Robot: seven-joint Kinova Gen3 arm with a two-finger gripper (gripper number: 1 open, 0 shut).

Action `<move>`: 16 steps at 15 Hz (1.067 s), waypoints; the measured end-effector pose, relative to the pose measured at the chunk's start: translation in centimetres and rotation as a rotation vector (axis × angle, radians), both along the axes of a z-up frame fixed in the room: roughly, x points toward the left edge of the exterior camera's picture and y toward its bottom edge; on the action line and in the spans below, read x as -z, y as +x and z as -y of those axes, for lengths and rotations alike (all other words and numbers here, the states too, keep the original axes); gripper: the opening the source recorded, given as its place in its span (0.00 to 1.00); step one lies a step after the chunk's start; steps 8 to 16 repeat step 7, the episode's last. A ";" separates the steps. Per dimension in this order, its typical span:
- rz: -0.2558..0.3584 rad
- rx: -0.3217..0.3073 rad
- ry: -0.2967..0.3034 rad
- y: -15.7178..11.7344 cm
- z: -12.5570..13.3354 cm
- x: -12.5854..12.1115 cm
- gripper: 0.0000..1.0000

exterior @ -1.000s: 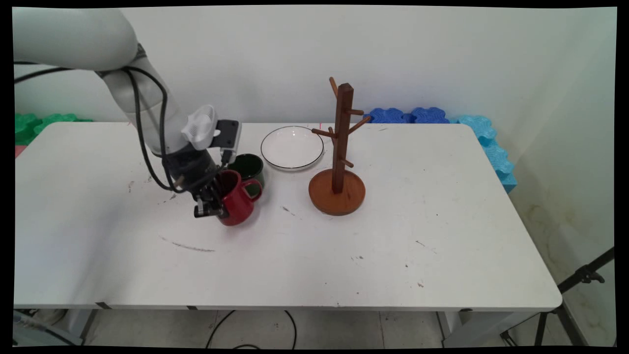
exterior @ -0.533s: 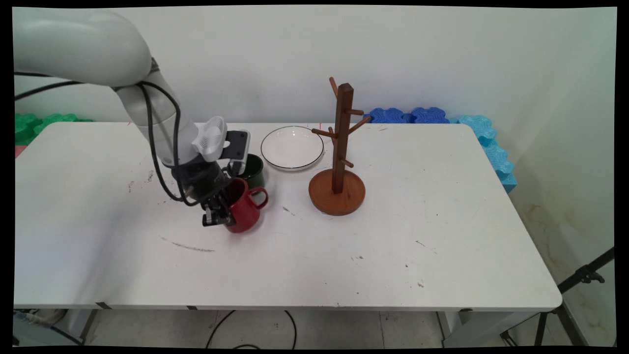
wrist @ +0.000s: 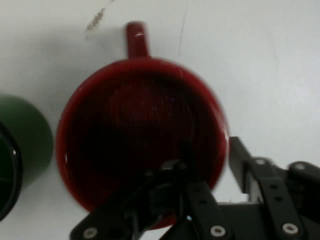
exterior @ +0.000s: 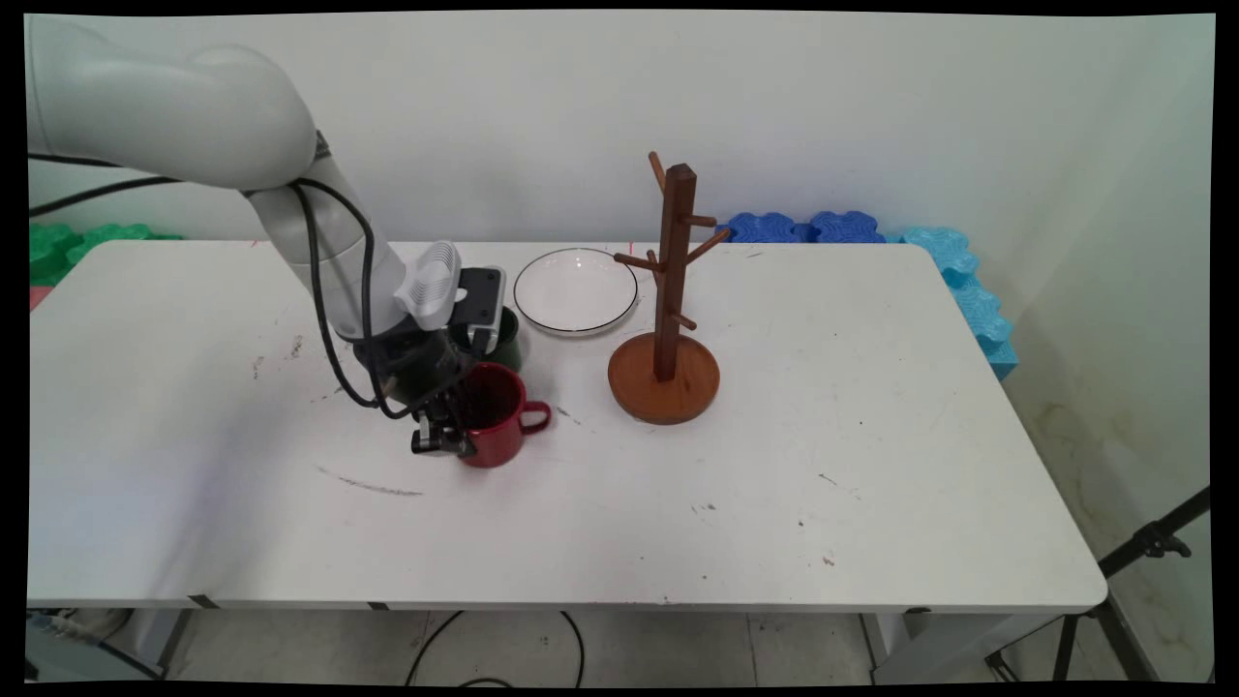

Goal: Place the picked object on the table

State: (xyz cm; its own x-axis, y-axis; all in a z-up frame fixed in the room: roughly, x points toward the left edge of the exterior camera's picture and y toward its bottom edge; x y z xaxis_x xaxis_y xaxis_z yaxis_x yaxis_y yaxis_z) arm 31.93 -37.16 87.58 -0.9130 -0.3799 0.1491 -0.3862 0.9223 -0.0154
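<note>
The gripper (exterior: 447, 438) is closed on the near-left wall of a red mug (exterior: 498, 429), one finger down inside the cup and the other outside its rim, as the hand view shows (wrist: 220, 165). In that view the mug (wrist: 142, 135) fills most of the frame, its mouth facing the camera and its handle pointing away from the fingers. In the main view the mug stands upright at the table (exterior: 678, 484), handle turned to the right; whether its base rests on the surface or hangs just above it is hard to tell. Just behind it, partly hidden by the wrist, stands a dark green mug (exterior: 507, 337), seen at the left edge of the hand view (wrist: 25, 145). Farther back lies a white plate (exterior: 575, 291) with a dark rim. To the right of the mugs stands a wooden mug tree (exterior: 668, 329) on a round base, its pegs bare.
</note>
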 end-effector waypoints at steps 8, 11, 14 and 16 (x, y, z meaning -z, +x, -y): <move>-0.032 0.002 -0.012 -0.3 -0.3 0.0 1.00; -0.032 0.002 -0.012 -0.3 -0.3 0.0 1.00; -0.032 0.002 -0.012 -0.3 -0.3 0.0 1.00; -0.032 0.002 -0.012 -0.3 -0.3 0.0 1.00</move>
